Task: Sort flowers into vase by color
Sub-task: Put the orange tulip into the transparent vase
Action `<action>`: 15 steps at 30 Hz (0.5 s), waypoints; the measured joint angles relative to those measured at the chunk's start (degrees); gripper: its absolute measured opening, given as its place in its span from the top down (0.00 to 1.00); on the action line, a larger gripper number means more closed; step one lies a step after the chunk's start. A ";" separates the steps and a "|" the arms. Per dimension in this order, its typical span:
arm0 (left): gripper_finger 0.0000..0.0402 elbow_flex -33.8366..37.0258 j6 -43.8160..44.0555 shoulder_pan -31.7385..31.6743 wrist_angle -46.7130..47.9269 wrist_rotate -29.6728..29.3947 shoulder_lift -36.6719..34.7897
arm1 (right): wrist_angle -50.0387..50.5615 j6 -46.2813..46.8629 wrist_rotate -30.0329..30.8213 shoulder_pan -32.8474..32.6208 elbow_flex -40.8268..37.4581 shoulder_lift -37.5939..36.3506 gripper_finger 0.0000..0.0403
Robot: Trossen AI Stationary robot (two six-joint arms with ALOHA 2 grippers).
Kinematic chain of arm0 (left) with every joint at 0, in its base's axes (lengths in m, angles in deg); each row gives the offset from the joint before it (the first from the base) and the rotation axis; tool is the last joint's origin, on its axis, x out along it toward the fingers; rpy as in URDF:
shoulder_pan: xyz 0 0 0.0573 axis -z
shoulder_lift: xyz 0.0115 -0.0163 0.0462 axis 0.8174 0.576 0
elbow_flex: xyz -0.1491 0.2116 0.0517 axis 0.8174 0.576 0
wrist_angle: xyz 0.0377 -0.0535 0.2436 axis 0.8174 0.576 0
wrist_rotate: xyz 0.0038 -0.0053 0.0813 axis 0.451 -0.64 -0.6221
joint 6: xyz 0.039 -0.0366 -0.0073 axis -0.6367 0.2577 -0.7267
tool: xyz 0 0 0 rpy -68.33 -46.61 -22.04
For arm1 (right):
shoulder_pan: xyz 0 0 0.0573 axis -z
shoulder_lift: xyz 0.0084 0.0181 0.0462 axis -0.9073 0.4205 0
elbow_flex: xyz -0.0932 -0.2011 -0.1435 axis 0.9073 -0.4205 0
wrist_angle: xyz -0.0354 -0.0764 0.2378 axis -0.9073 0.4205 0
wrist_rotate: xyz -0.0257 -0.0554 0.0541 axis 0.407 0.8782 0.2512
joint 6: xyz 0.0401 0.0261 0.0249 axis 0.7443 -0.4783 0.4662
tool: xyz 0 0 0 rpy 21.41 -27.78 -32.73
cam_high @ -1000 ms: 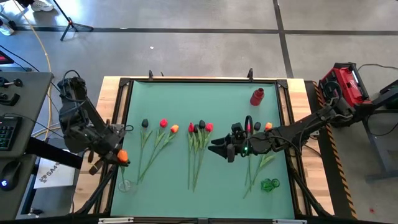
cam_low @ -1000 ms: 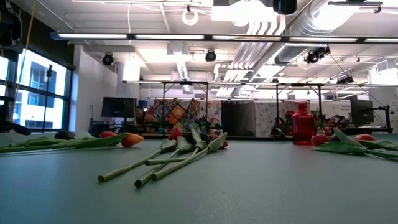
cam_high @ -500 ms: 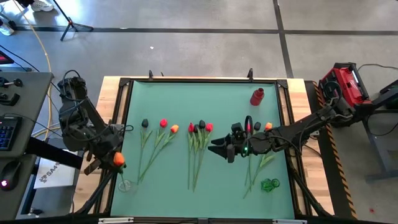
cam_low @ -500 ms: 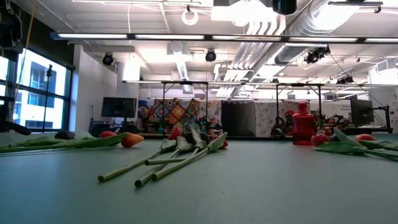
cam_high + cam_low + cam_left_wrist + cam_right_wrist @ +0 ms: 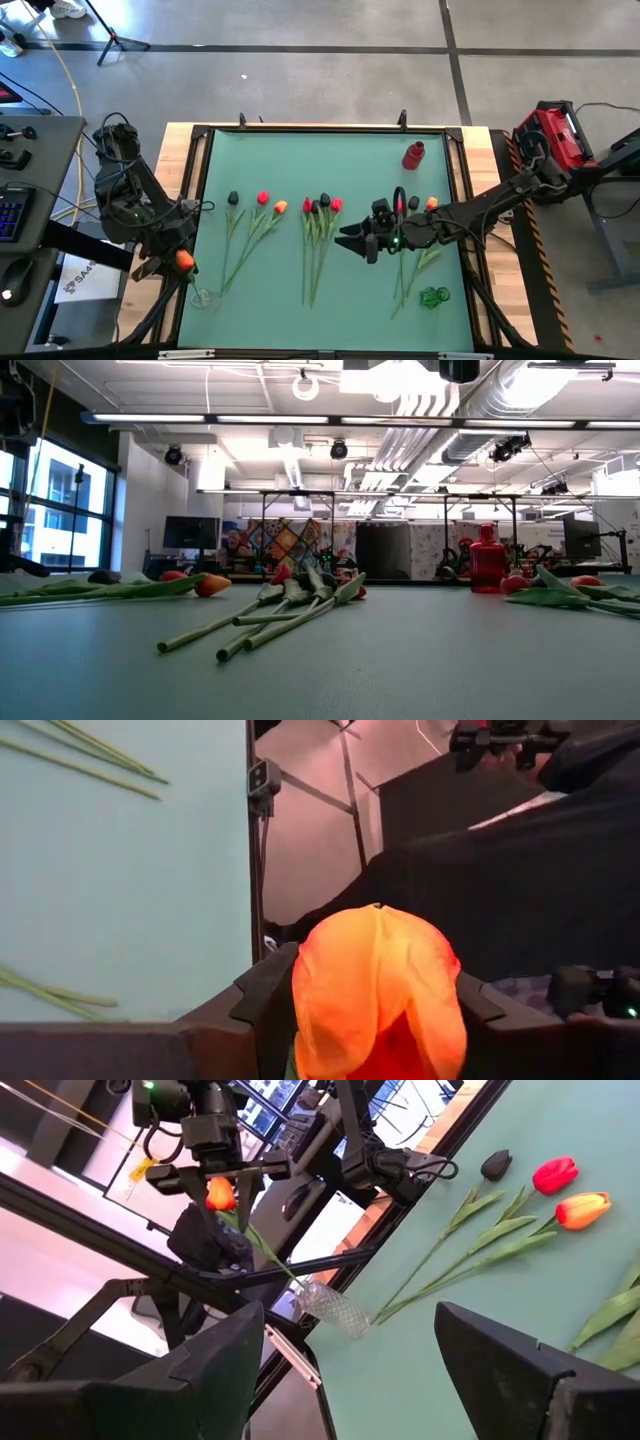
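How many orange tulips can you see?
3. One orange tulip at the left gripper, by the table's left edge; a second lying in the left bunch beside a red tulip; a third beside the right arm. That arm may hide others.

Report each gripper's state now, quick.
Left gripper: orange tulip between its fingers above the clear vase; grip or release cannot be told.
Right gripper: open, empty, over the mat.
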 joint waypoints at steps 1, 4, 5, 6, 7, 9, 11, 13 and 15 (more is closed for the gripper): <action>0.61 0.00 0.34 0.00 -0.44 -0.60 0.22 | 0.02 -0.07 0.00 0.24 0.00 0.00 0.30; 0.61 0.00 0.32 0.00 -1.98 -2.18 0.99 | 0.14 -0.46 -0.52 1.02 0.00 0.00 0.30; 0.61 0.00 0.36 0.00 -2.05 -2.66 1.29 | 0.25 -0.58 -0.86 1.28 0.00 0.00 0.30; 0.61 0.00 0.70 0.00 -2.16 -2.91 1.55 | 0.41 -0.69 -1.64 1.56 0.00 0.00 0.30; 0.61 0.00 1.42 0.00 -2.30 -2.89 1.79 | 0.39 -0.72 -2.11 1.85 0.00 0.00 0.30; 0.61 0.00 1.94 0.00 -2.23 -2.00 2.14 | 0.37 -1.00 -3.02 2.23 0.00 0.00 0.30; 0.61 0.00 3.11 0.02 -2.25 -1.10 2.23 | 0.24 -1.51 -3.64 2.62 0.00 0.00 0.30; 0.61 0.00 3.75 0.02 -2.44 -0.03 2.25 | -0.04 -1.57 -4.53 3.15 0.00 0.00 0.30; 0.61 0.00 3.81 0.00 -2.54 0.71 2.23 | -0.25 -1.57 -5.08 3.62 0.00 0.00 0.30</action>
